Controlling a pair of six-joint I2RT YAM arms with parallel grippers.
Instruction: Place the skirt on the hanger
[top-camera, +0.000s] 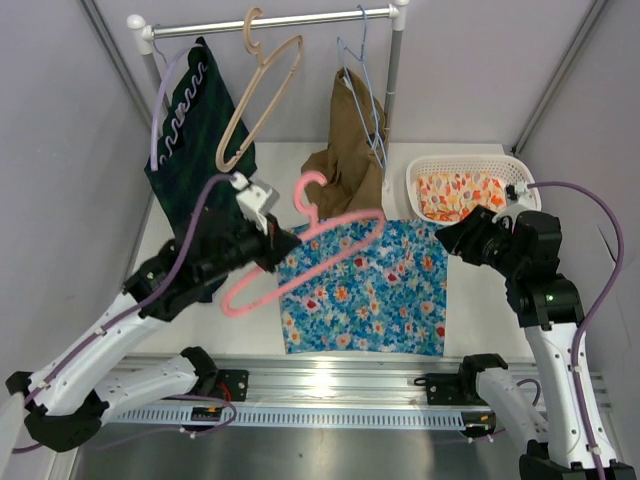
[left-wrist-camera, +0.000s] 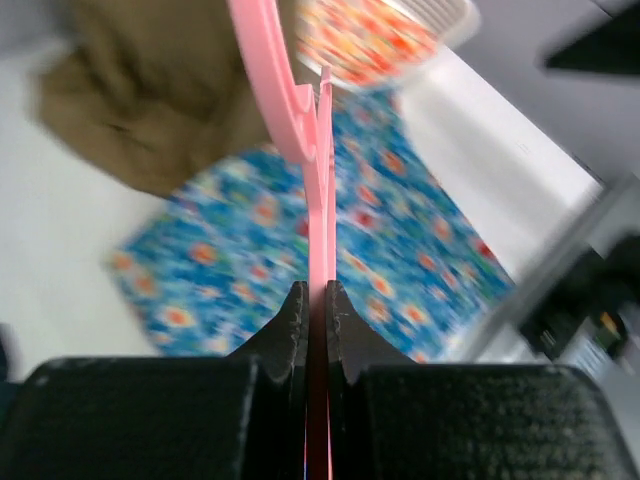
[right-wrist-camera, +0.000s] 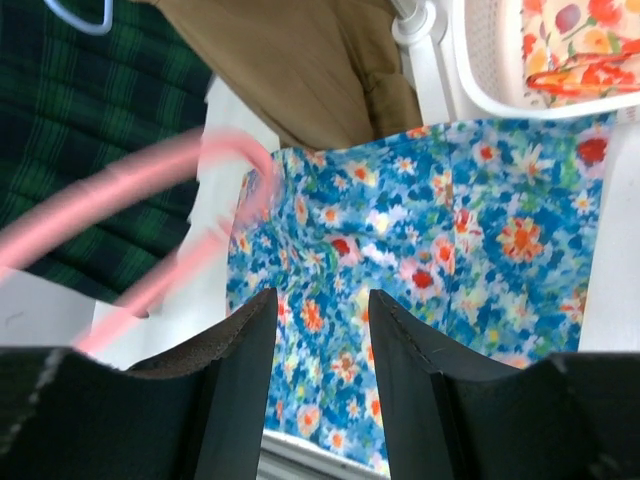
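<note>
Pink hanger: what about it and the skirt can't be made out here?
- Left wrist: the pink hanger has its hook cut off by the top edge, and the blue floral skirt is blurred.
- Right wrist: the hanger is smeared by motion blur.
- Top external: the skirt's upper left corner is hidden under the left gripper.

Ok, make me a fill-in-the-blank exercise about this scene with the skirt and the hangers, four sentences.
1. The left gripper is shut on the ____ hanger.
2. The jaws of the right gripper stand ____ over the blue floral skirt.
3. The white basket holds an ____ floral cloth.
4. The beige hanger on the rail carries ____ garment.

Missing words: pink; open; orange; no.
</note>
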